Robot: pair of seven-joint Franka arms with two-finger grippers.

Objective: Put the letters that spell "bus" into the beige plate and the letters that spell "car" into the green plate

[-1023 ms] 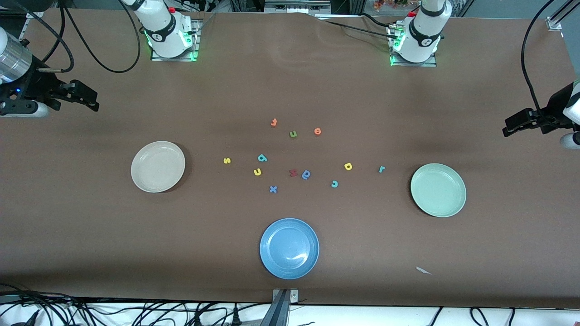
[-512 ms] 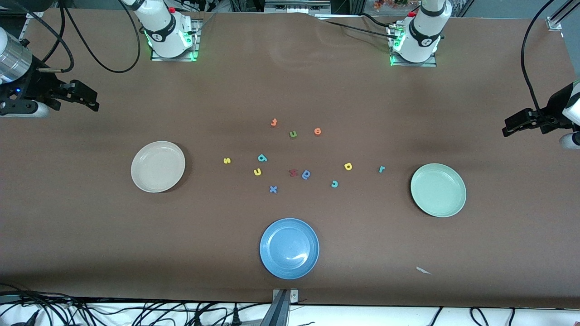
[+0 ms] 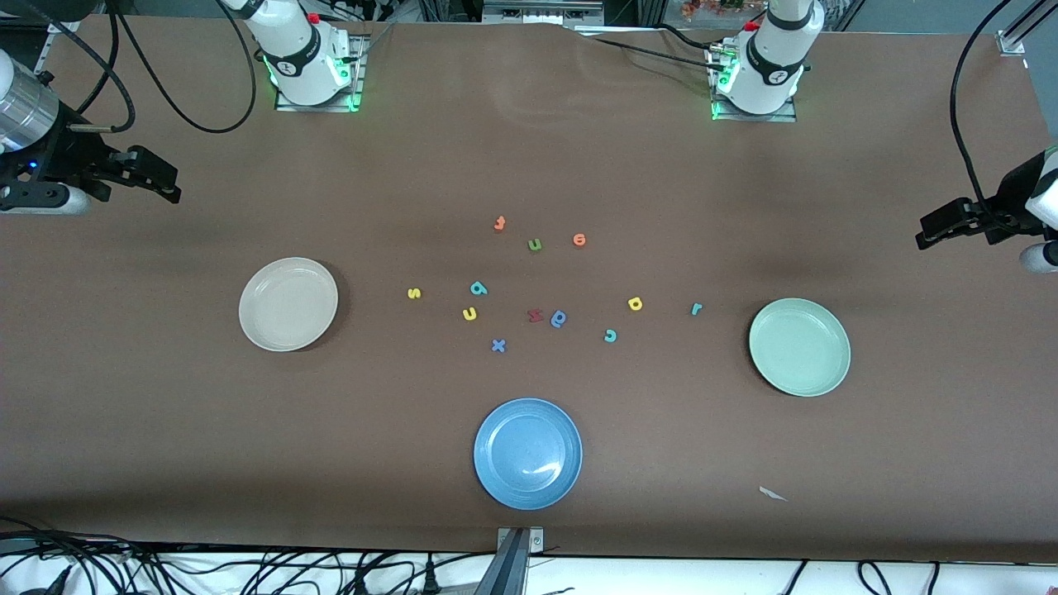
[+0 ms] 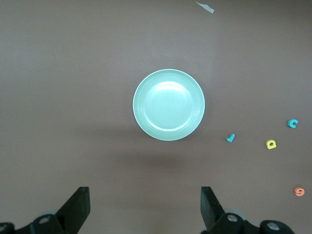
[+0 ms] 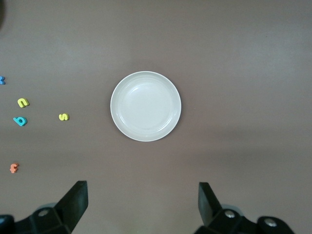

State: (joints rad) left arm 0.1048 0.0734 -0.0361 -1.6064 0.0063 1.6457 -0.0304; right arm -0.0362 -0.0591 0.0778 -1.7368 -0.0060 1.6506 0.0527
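The beige plate (image 3: 288, 304) (image 5: 146, 106) lies toward the right arm's end, the green plate (image 3: 799, 347) (image 4: 168, 105) toward the left arm's end; both are bare. Between them lie the yellow "s" (image 3: 414, 292) (image 5: 63, 117), teal "b" (image 3: 478, 288) (image 5: 20, 121), yellow "u" (image 3: 469, 313) (image 5: 23, 102), teal "c" (image 3: 610, 335) (image 4: 293, 123), yellow "a" (image 3: 635, 303) (image 4: 271, 144) and teal "r" (image 3: 696, 309) (image 4: 231, 138). My right gripper (image 3: 168, 183) (image 5: 143, 202) hangs open and holds nothing, high over the table's edge at its end. My left gripper (image 3: 927, 234) (image 4: 145, 204) does the same at its own end.
A blue plate (image 3: 527, 453) sits near the front edge. Mixed in with the task letters are an orange "t" (image 3: 499, 223), green "u" (image 3: 535, 244), orange "e" (image 3: 579, 240), red "m" (image 3: 536, 315), blue rounded letter (image 3: 559, 318) and blue "x" (image 3: 498, 345). A paper scrap (image 3: 772, 493) lies nearby.
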